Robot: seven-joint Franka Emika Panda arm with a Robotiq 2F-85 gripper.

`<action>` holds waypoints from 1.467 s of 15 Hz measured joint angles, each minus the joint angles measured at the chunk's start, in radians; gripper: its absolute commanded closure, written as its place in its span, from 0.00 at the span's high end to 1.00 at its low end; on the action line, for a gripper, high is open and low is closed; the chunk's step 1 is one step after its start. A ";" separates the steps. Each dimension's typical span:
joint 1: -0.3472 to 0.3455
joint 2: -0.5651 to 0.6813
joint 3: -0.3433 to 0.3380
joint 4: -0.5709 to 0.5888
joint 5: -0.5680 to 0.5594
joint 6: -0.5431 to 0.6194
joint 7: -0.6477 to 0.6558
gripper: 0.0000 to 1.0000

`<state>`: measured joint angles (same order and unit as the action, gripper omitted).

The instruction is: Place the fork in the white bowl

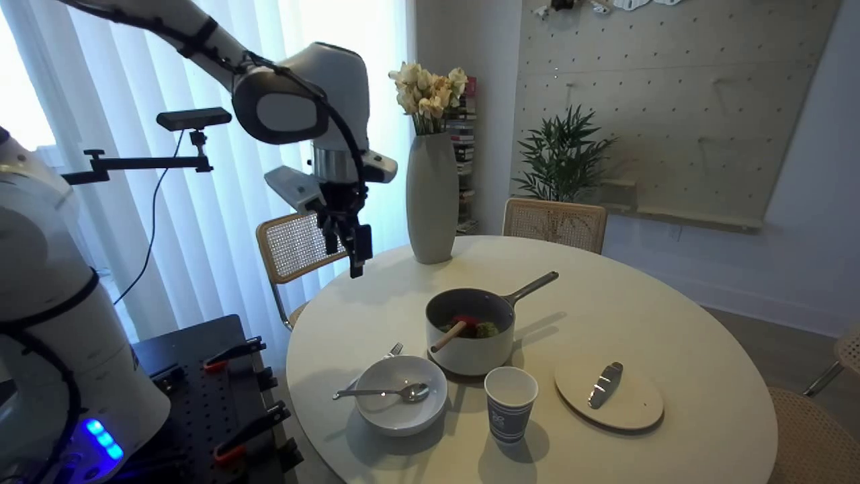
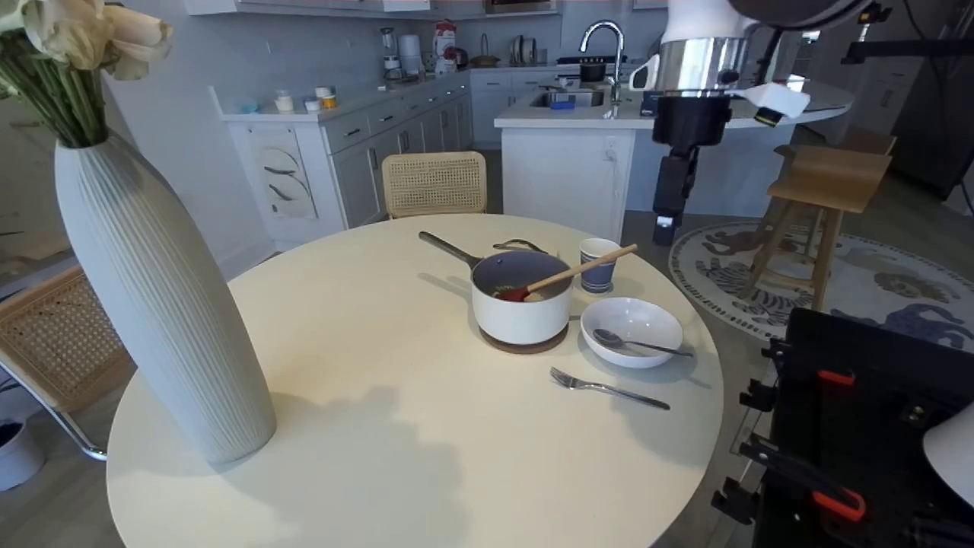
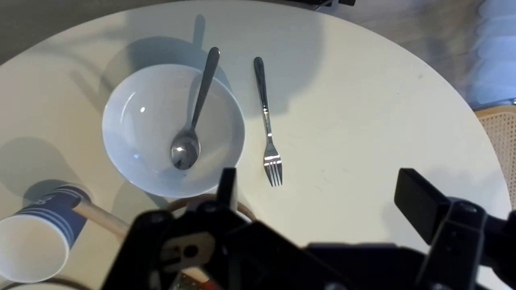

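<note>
The fork point(image 3: 267, 121) lies flat on the table beside the bowl, tines toward my gripper in the wrist view; it also shows in an exterior view point(image 2: 609, 390). In an exterior view the bowl partly hides the fork point(image 1: 395, 349). The white bowl point(image 3: 141, 133) is upright, with a spoon point(image 3: 185, 149) resting in it, handle over the rim; the bowl shows in both exterior views point(image 1: 396, 422) point(image 2: 647, 323). My gripper point(image 3: 316, 181) is open and empty, high above the table, apart from fork and bowl; it shows in both exterior views point(image 1: 346, 254) point(image 2: 664, 228).
A white pot point(image 1: 470, 353) with a wooden-handled red utensil stands near the bowl. A paper cup point(image 1: 510, 410) stands beside them. A small flat plate point(image 1: 638, 410) holds a silver knife point(image 1: 606, 385). A tall vase point(image 2: 167, 304) with flowers stands on the table.
</note>
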<state>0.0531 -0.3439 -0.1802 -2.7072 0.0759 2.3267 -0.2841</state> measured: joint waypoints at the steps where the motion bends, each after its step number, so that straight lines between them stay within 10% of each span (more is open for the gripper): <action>1: 0.009 0.048 0.000 0.015 0.016 0.012 -0.025 1.00; 12: 0.005 0.404 0.108 0.173 0.073 0.051 -0.126 1.00; 22: -0.040 0.477 0.192 0.052 0.080 0.430 -0.126 1.00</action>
<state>0.0127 0.1334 0.0114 -2.6554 0.1559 2.7563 -0.4102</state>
